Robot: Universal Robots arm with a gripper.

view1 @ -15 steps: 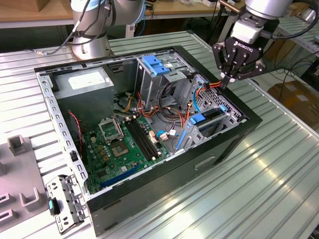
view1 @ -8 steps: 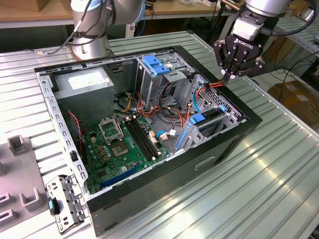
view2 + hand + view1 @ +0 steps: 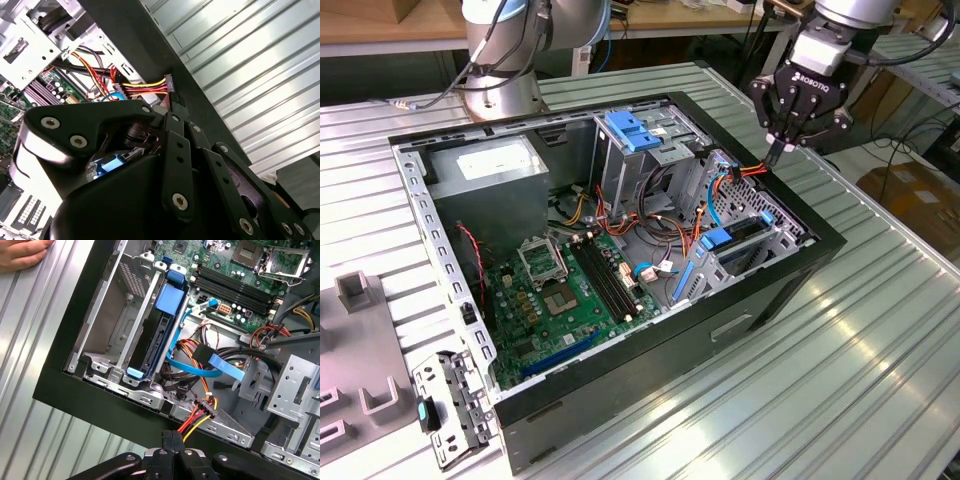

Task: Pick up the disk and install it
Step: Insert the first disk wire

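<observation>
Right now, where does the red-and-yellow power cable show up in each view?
Exterior view: the red-and-yellow power cable sits at the pincer tip, at the exterior view's right.
Second wrist view: the cable lies just past the pincer tip.
First wrist view: the cable lies just past the pincer tip.
Shared landmark: the black case rim beside it.

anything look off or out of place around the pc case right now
A person's hand rests on the ribbed metal table beside the open black computer case. The red-and-yellow power lead's plug lies loose at the case's edge by the gripper, and the flat blue data cable looks unplugged near the blue-railed disk.
</observation>
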